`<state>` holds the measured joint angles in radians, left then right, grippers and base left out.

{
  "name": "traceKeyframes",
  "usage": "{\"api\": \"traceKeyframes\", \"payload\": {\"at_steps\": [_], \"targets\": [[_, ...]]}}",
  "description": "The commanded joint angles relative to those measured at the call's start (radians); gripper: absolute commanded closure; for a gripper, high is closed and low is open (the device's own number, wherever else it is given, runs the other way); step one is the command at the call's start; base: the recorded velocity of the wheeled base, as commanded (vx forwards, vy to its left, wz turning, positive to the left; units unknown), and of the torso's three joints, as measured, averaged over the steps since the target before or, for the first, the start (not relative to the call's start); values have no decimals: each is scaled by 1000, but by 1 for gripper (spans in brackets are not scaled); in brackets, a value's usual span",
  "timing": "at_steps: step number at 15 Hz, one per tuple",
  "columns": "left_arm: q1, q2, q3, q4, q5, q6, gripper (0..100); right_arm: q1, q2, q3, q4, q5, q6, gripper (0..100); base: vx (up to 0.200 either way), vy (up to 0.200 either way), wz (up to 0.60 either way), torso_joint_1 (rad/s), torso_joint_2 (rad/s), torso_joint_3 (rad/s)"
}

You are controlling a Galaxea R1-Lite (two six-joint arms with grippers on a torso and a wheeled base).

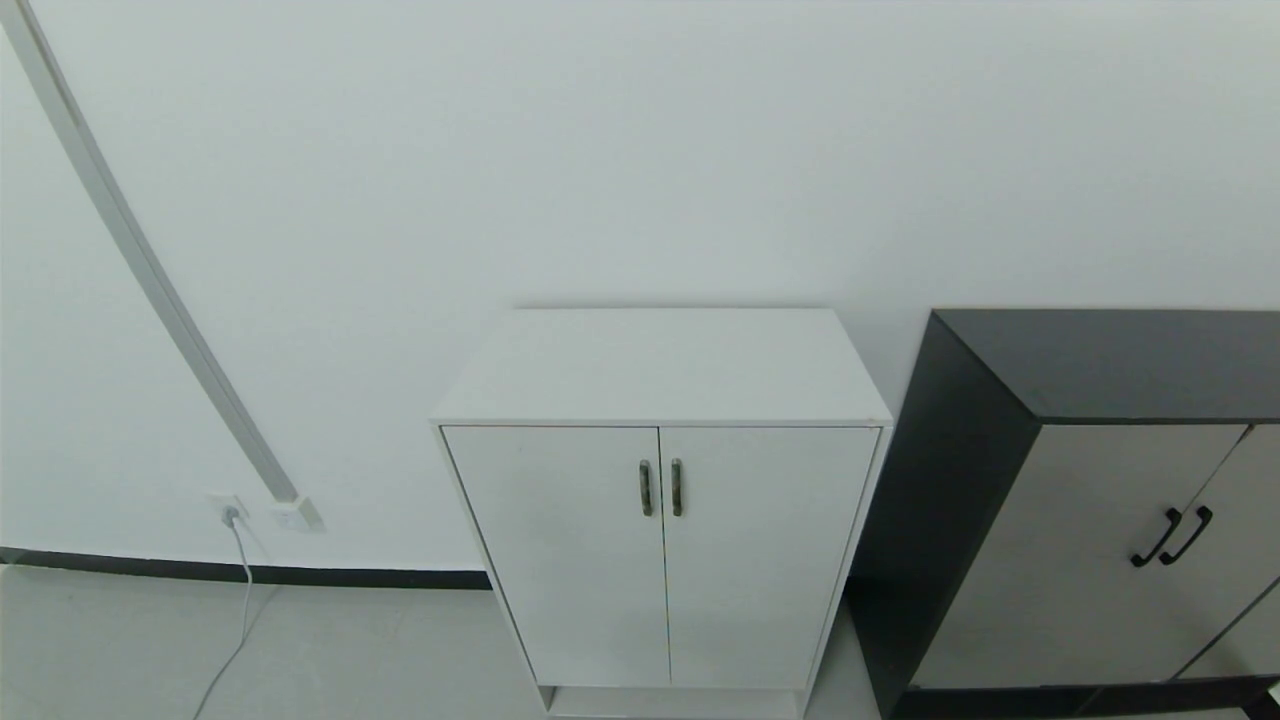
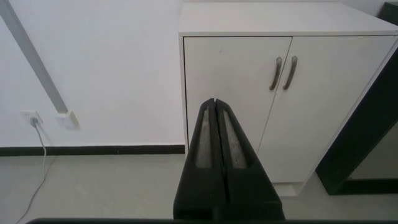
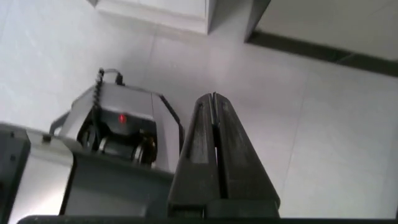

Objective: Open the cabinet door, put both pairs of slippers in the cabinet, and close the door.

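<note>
A white two-door cabinet (image 1: 660,520) stands against the wall with both doors closed; two slim metal handles (image 1: 660,487) meet at the middle seam. The cabinet (image 2: 280,81) also faces me in the left wrist view, its handles (image 2: 283,73) upright. My left gripper (image 2: 215,107) is shut and empty, held some way in front of the left door. My right gripper (image 3: 213,99) is shut and empty too, pointing down over the pale floor (image 3: 323,124) short of the cabinet's base (image 3: 155,9).
A black cabinet (image 1: 1060,500) with grey doors stands close to the white cabinet's right side. Left of it, a wall socket (image 1: 230,510) has a grey cable (image 1: 235,620) running down onto the floor. A slanted grey duct (image 1: 140,250) crosses the wall.
</note>
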<state>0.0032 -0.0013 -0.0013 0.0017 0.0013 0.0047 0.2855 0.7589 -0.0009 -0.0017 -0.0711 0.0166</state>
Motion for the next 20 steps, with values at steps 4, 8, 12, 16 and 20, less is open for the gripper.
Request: {"api": "traceKeyframes", "payload": {"at_steps": [4,8,12,16,20], "targets": [[0,1,0,0,0,0,100,-180,-276,1,0,2,-3,100,0,0,0,0,0,0],[0,1,0,0,0,0,100,-269,-532,1,0,2,-3,100,0,0,0,0,0,0],[0,1,0,0,0,0,100,-279,-702,1,0,2,-3,100,0,0,0,0,0,0],[0,1,0,0,0,1,100,-282,-759,1,-3,1,14,100,0,0,0,0,0,0],[0,1,1,0,2,3,100,-282,-759,1,-6,-3,65,100,0,0,0,0,0,0]]}}
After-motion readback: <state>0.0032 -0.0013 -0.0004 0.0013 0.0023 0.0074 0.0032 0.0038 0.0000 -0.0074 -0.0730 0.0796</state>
